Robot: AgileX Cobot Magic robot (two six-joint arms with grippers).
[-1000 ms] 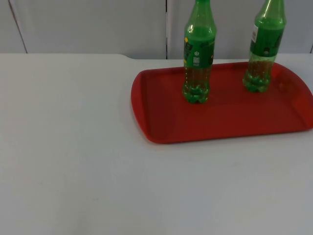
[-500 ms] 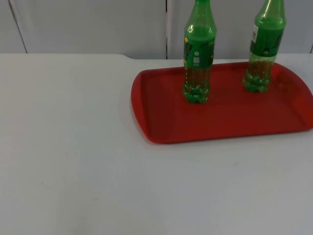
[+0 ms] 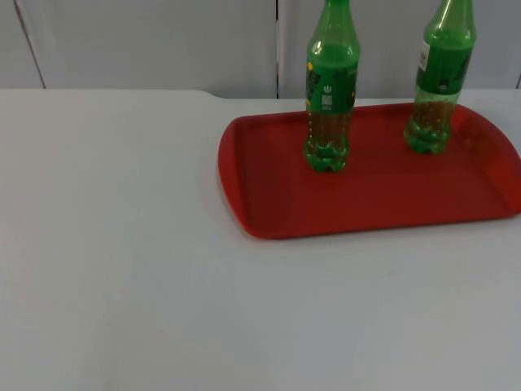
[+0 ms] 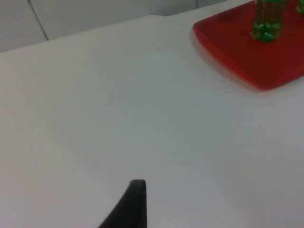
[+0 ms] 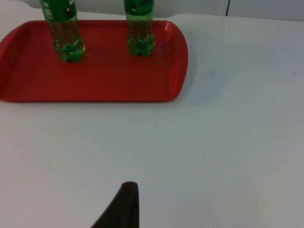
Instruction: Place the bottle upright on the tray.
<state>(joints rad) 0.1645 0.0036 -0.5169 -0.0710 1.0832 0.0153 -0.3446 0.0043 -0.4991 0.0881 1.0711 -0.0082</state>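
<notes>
Across the last second you have no change to act on: the wide, matte white surface (image 3: pixel 130 269) looks the same, and so does everything standing on it, which I read as the placing being finished and both arms waiting back from the work. On that surface, at the right of the top view, lies the smooth red plastic tray (image 3: pixel 374 199) with rounded corners and a low raised rim. Two green translucent plastic bottles stand upright on it, well apart from each other: the bottle with the green label (image 3: pixel 330 90) near the tray's far left part, the second green bottle (image 3: pixel 440 81) toward its far right. Both have lobed bases resting flat on the tray floor and nothing leans. You see a single black fingertip of the left pincer (image 4: pixel 128 206) above bare surface, and one of the right pincer (image 5: pixel 121 206) likewise, so I cannot tell whether either pincer is open or closed; neither holds anything that shows.
</notes>
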